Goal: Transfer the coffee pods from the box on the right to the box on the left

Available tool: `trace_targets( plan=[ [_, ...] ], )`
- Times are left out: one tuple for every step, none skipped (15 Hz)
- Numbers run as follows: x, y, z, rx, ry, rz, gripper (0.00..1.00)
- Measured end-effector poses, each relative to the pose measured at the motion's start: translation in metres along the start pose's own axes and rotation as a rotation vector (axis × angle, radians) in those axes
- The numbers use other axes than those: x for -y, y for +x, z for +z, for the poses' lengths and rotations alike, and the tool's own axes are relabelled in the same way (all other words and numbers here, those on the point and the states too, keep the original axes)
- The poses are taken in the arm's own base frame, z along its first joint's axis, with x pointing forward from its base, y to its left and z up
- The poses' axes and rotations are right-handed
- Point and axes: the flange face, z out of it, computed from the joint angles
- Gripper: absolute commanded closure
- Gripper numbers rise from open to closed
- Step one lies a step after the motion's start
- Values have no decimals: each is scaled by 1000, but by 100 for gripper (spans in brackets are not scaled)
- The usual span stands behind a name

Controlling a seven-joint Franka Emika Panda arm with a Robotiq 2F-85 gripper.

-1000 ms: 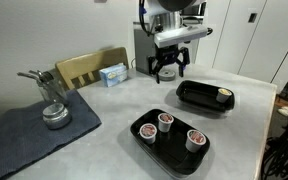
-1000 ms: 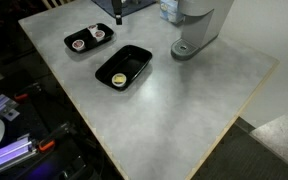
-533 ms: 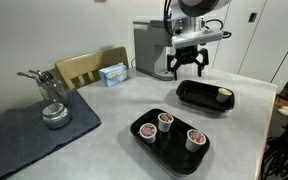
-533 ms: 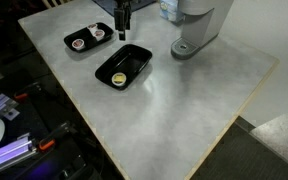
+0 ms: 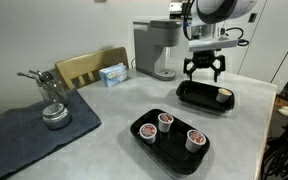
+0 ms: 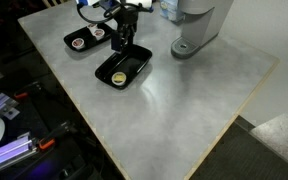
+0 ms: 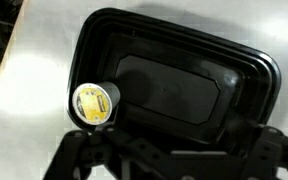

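Note:
Two black trays sit on the grey table. One tray (image 5: pixel 189 158) (image 6: pixel 72 38) holds three brown-red coffee pods (image 5: pixel 166 119). The second tray (image 5: pixel 197 99) (image 6: pixel 134 55) (image 7: pixel 174 45) holds one yellowish pod (image 5: pixel 224 95) (image 6: pixel 120 79) (image 7: pixel 92 103) near one end. My gripper (image 5: pixel 203 70) (image 6: pixel 121 45) (image 7: pixel 174 162) hangs open just above this second tray, with nothing between its fingers. In the wrist view the yellowish pod lies left of the jaws.
A coffee machine (image 5: pixel 156 50) (image 6: pixel 196 25) stands behind the trays. A blue box (image 5: pixel 112 73) and a wooden chair back (image 5: pixel 89 66) are at the far side. A dark cloth (image 5: pixel 24 135) with a metal tool (image 5: pixel 54 112) covers one corner.
The arm has swung away from the front of the coffee machine to a spot over the tray with the single yellowish pod. The jaws stayed open and the pods did not move.

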Motion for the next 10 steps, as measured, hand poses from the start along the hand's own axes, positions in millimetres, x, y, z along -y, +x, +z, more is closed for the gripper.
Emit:
trace_targets(
  plan=[
    [-5,0,3,9,4,15,0],
    [-10,0,6,15,8,26,0],
    [-14,-1,9,20,12,36,0],
    [-17,-1,12,25,15,45,0],
    [-20,-2,16,27,17,52,0],
    [-22,-2,19,28,19,59,0],
    [-26,-2,22,31,20,66,0],
    [-29,-1,25,33,20,73,0],
    [-33,0,28,36,20,81,0],
    [-37,1,31,37,20,91,0]
  ],
)
